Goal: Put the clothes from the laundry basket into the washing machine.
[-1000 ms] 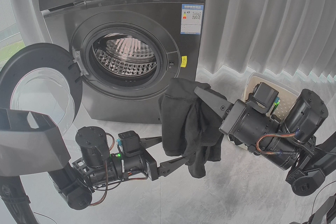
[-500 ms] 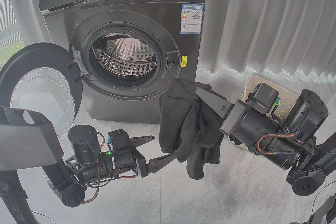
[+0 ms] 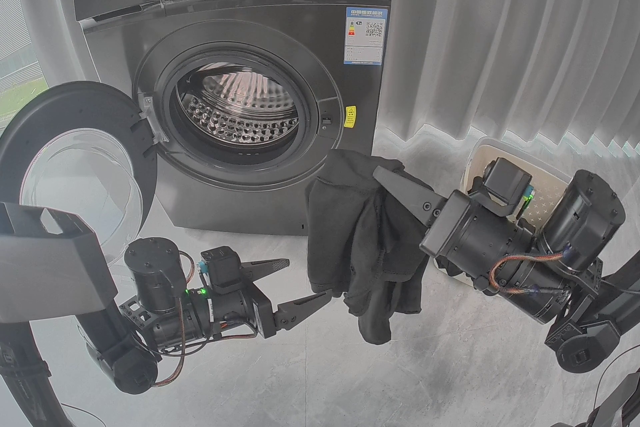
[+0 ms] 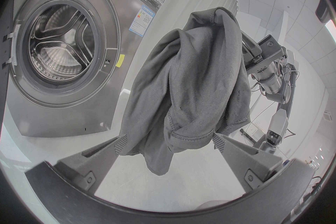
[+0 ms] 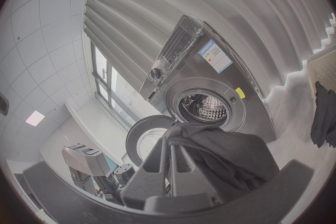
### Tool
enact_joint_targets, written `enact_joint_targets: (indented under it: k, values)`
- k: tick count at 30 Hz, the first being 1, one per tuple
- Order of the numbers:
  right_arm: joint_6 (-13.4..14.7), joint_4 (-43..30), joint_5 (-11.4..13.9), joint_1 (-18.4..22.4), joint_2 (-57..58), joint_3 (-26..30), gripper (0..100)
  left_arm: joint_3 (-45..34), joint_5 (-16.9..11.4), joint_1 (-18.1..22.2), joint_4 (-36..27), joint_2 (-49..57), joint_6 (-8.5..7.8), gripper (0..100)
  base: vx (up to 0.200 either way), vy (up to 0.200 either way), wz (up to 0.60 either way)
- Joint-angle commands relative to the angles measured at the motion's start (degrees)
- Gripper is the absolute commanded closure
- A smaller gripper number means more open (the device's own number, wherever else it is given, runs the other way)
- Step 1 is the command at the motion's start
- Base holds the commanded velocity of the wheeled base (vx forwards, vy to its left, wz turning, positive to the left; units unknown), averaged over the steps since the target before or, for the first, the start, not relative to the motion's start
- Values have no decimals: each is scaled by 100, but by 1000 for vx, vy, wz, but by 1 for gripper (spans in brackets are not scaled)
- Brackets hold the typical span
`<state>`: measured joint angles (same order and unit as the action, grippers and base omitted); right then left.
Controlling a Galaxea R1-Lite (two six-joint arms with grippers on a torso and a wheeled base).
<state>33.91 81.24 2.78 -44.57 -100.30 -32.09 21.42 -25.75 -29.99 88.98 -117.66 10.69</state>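
A dark garment (image 3: 360,235) hangs in the air in front of the washing machine (image 3: 253,15), below and right of its open drum (image 3: 237,105). My right gripper (image 3: 380,173) is shut on the garment's top fold, with the cloth draped over its fingers (image 5: 175,161). In the left wrist view the garment (image 4: 196,81) dangles just past my open left gripper (image 4: 169,142). That left gripper (image 3: 308,278) sits low and left of the cloth, its fingertips close to the hem. The white laundry basket (image 3: 490,149) stands behind my right arm.
The round washer door (image 3: 73,161) is swung wide open at the left, above my left arm. Grey curtains (image 3: 507,28) hang behind the machine and basket. More dark clothes (image 5: 323,119) lie in the basket (image 5: 323,67). Bare grey floor lies in front.
My left gripper has drawn back to the left, away from the garment's lower part, staying open. The hem has swung slightly. The right gripper has held still with the garment.
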Motion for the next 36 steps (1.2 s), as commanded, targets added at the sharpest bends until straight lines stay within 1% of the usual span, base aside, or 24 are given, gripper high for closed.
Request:
enact_joint_targets:
  k: [1,4,11,20,21,31,35,36]
  values:
    - [1,6,3,-17,2,1,100,29,8,-16,23,15,3,0,0,0,0]
    - [1,6,3,-17,2,-8,100,99,-1,-77,14,7,12,0,0,0,0]
    - [-8,6,-5,-52,-15,-17,100,345,52,-411,5,-20,56,0,0,0,0]
    - [-16,6,-5,-61,-7,-8,100,433,96,-420,5,-116,47,0,0,0,0]
    - [-25,6,-5,-61,-7,1,100,416,96,-429,5,-116,47,100,0,0,0]
    - [-16,15,-5,-43,2,9,100,442,87,-455,14,-248,12,100,0,0,0]
    - [-25,15,-14,10,11,53,100,425,96,-455,14,-46,21,100,0,0,0]
    - [-34,15,-14,36,11,132,100,381,96,-455,14,182,21,100,0,0,0]
